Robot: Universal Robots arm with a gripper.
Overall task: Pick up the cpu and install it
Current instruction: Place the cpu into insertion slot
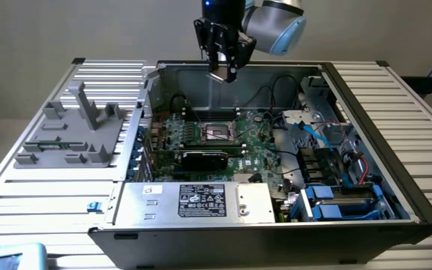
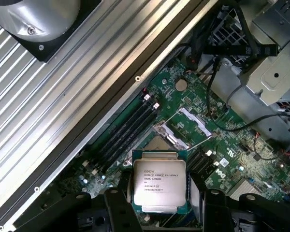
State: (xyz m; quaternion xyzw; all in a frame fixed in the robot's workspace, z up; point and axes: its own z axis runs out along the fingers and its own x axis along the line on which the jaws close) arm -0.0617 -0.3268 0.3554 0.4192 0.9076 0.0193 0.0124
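My gripper [image 1: 223, 75] hangs above the rear wall of the open computer case [image 1: 418, 208], shut on the cpu [image 1: 217, 75]. In the wrist view the cpu [image 2: 159, 181] is a flat square chip with a silver-beige top and printed text, held level between the two dark fingers [image 2: 117, 209]. The dark square socket [image 1: 217, 133] with its metal frame lies on the green motherboard below and nearer the front of the case than the gripper. The socket [image 2: 170, 136] looks open, and the cpu is well above it, not touching.
A black block [image 1: 205, 158] sits just in front of the socket. A silver power supply [image 1: 193, 201] fills the case front. Cables and blue drive bays [image 1: 328, 202] crowd the exterior view's right. A grey fixture [image 1: 73, 132] stands on the slatted table [image 1: 396, 112] at the left.
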